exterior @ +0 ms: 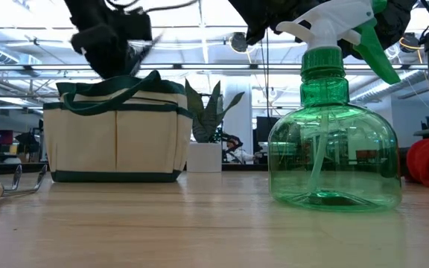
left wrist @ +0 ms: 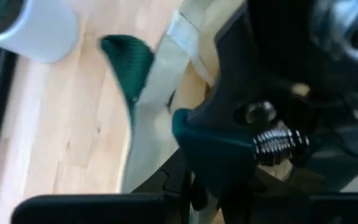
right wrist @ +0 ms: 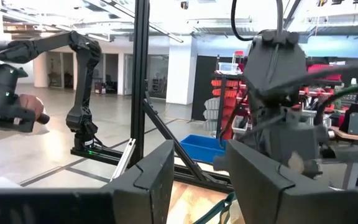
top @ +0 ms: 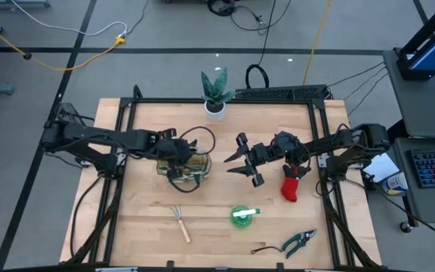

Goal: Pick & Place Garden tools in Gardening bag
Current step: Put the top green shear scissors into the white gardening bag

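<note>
My left gripper (top: 178,157) clamps dark-handled pruning shears (left wrist: 229,146) over the soft, floppy gardening bag (top: 189,165); right gripper (top: 242,160) hangs open, empty.

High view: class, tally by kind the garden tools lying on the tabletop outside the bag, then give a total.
mini rake: 1
green spray bottle: 1
pruning shears: 1
red glove: 1
Total: 4
</note>
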### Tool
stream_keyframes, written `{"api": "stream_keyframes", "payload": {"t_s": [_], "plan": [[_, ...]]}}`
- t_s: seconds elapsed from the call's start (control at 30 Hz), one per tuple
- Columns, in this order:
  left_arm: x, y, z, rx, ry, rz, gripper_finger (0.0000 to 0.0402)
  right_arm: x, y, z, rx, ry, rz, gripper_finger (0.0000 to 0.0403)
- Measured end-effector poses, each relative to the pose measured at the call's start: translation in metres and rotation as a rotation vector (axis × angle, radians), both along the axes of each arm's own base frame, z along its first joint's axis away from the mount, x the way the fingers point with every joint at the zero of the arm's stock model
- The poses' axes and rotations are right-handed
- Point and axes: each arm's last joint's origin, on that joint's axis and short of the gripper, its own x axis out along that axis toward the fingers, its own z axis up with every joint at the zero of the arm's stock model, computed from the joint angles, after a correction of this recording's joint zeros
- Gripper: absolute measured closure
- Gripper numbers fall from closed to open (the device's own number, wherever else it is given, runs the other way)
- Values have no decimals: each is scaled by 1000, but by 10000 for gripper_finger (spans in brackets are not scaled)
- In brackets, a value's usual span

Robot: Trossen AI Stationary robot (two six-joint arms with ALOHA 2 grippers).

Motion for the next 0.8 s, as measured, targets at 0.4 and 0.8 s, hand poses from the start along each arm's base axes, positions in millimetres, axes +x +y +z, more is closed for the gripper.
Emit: {"api": "stream_keyframes", "payload": {"t_s": [0.4, 0.8], "plan": [[12, -1, -32, -69, 179, -21, 346, 0, 0, 0, 2, 4, 0, 264], [15, 1, -53, -119, 312, -29, 356, 0, 0, -2, -2, 16, -1, 264]]}}
